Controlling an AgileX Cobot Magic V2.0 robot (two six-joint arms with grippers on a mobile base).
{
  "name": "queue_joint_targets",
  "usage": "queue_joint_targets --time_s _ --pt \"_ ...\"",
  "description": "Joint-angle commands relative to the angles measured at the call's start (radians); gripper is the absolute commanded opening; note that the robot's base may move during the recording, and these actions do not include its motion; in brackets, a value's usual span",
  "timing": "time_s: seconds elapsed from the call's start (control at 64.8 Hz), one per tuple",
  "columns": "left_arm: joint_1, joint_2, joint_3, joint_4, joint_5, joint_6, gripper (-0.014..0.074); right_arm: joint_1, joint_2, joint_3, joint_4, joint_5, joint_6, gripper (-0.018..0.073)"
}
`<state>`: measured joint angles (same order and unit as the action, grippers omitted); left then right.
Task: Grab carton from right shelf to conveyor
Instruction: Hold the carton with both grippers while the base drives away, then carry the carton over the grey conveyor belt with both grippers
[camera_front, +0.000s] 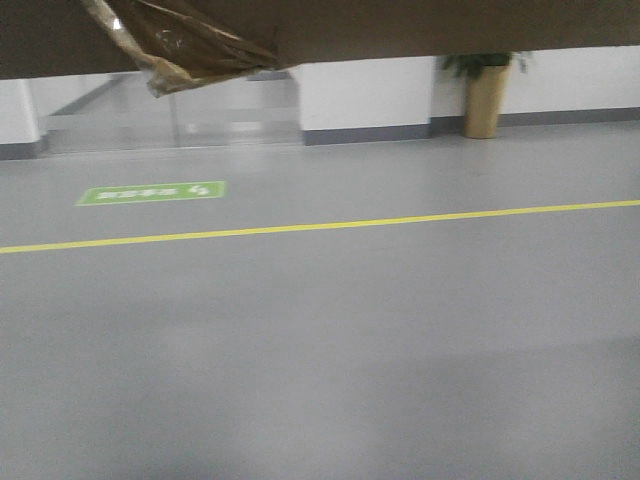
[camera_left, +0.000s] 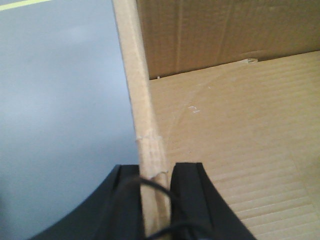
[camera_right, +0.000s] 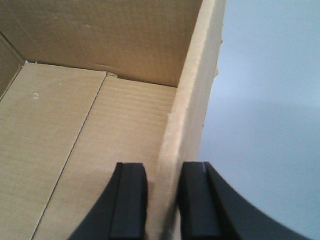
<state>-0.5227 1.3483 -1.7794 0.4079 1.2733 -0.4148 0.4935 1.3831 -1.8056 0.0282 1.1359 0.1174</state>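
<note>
You held the large, plain brown corrugated cardboard carton (camera_left: 225, 150) slung between both arms, above the smooth grey floor (camera_front: 320, 330), with its open top facing the wrists. Your left gripper (camera_left: 156, 172) pinched the left side wall, one black finger inside and one outside. Your right gripper (camera_right: 162, 170) clamped the opposite wall the same way. The box's long axis therefore ran from hand to hand, with neither arm nearer. A crumpled yellowish tape scrap (camera_front: 180, 45) dangled beneath. Neither shelf nor conveyor was in view, so you could not tell which way the set-down lay.
</note>
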Motion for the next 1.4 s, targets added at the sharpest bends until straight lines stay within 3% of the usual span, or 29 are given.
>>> queue_joint_targets --time_s 0.0,0.864,1.389 --pt "-0.012 -0.005 -0.007 -0.054 -0.052 0.013 -0.0008 0.010 -0.007 -0.006 0.057 -0.075 -0.012 -0.0066" --pt "-0.012 -0.005 -0.007 -0.031 -0.052 0.013 -0.0008 0.010 -0.007 -0.006 0.057 -0.075 -0.012 -0.0066" --pt "-0.012 -0.005 -0.007 0.104 -0.052 0.013 -0.0008 0.010 -0.007 -0.006 0.057 -0.075 -0.012 -0.0066"
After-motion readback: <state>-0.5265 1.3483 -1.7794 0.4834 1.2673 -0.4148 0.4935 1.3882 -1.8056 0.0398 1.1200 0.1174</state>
